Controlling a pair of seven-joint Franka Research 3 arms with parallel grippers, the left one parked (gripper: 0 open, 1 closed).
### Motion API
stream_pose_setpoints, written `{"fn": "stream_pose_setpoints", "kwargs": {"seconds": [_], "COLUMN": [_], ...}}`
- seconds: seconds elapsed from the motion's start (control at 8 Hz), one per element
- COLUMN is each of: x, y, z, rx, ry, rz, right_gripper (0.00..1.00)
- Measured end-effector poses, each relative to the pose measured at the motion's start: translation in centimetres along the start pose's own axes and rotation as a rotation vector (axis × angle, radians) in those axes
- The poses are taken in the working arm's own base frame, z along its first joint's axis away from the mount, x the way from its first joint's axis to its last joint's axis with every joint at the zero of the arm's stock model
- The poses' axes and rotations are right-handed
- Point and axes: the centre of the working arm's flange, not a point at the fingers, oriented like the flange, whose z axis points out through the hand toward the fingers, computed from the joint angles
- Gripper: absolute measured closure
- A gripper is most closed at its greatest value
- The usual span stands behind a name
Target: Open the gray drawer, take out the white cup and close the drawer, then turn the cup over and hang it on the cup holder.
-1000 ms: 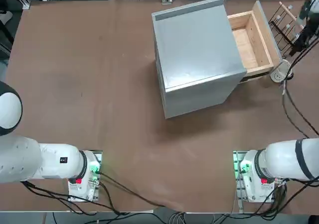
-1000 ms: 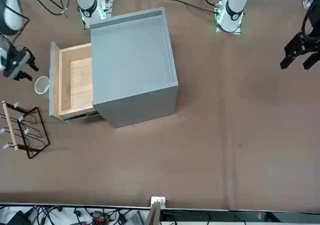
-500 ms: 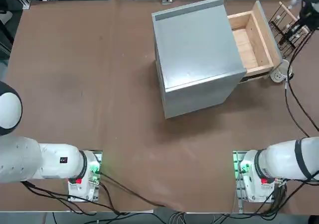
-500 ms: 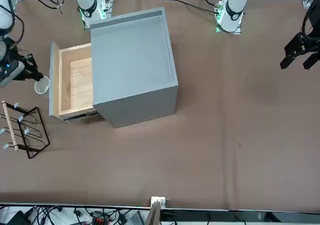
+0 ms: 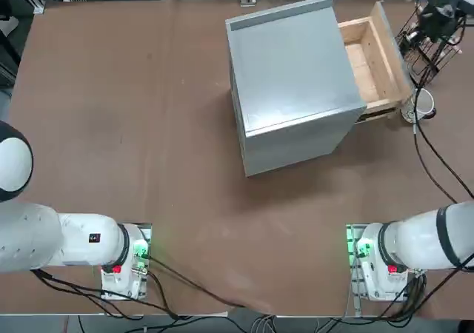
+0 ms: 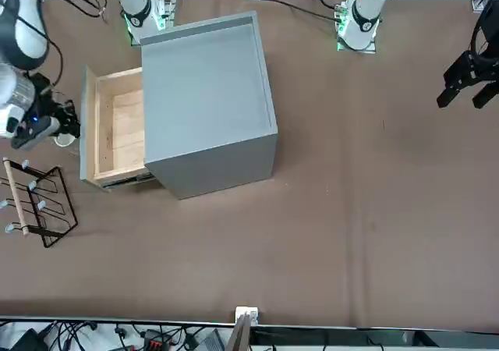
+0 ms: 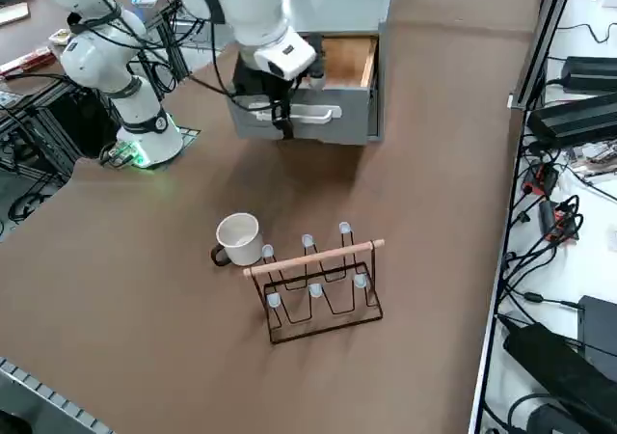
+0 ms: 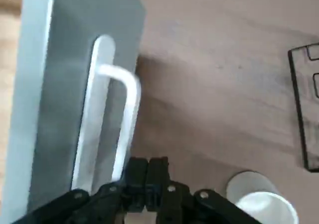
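**Cup is out; drawer not yet shut**

You have the gray drawer (image 5: 374,55) open, its wooden tray empty, and the white cup (image 7: 238,238) already out: it stands upright on the counter (image 5: 148,111), just beside the cup holder (image 7: 323,289) and well apart from the drawer front. So opening and taking out read as done.

Your right tool (image 8: 147,176) sits at the drawer's front panel, by the near end of the white bar handle (image 8: 107,119), fingers pressed together and holding nothing. From that pose you look set to push the front in rather than grip the handle; I judge the closing step is the one in hand.

Left for you: slide the drawer fully shut, pick up the cup, turn it over, and hang it on a peg of the holder, whose pegs are all bare
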Motion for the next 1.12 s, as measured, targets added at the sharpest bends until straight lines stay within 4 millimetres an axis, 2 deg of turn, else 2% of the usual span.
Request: {"fn": "stream_pose_setpoints", "kwargs": {"seconds": [0.25, 0.62, 1.12], "x": [1.7, 4.6, 6.1], "y": [-2.6, -8.3, -13.4], "z": [0.5, 3.5, 4.4], "rx": [0.019, 0.082, 0.107], "ry": [0.015, -0.002, -0.022], "rz": [0.053, 0.100, 0.166], "right_gripper": [0.99, 0.99, 0.99]}}
